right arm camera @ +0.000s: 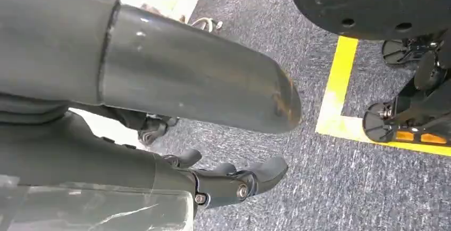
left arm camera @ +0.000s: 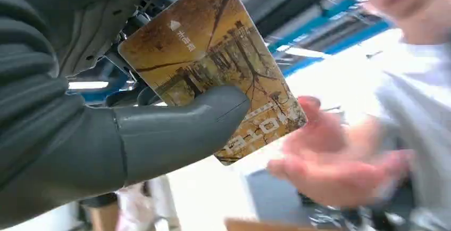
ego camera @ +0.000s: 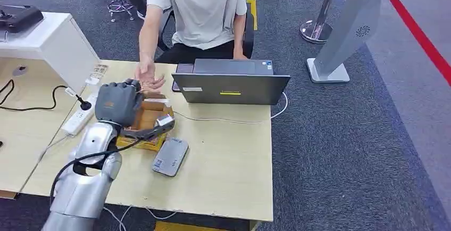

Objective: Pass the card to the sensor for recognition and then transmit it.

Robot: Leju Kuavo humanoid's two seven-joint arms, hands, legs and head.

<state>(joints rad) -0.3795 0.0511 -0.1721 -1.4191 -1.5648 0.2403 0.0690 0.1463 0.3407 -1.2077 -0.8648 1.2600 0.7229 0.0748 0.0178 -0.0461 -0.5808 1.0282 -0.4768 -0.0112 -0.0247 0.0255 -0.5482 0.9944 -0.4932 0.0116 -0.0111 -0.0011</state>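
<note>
My left hand (left arm camera: 106,130), closest to the lens, pinches the card (left arm camera: 213,66) under its thumb, held above the desk (ego camera: 223,151) toward the person's open palm (ego camera: 149,77). I judge scanning done, handover pending. My right hand (right arm camera: 159,82) hangs empty, fingers apart.

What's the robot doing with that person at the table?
The robot's left hand is holding a brown picture card up over the table, pinched under its thumb. A person sitting behind a laptop is reaching out an open hand toward the card, as if ready to take it. A small grey box lies on the table near the robot's arm. The robot's right hand hangs down by the floor, holding nothing.
</note>
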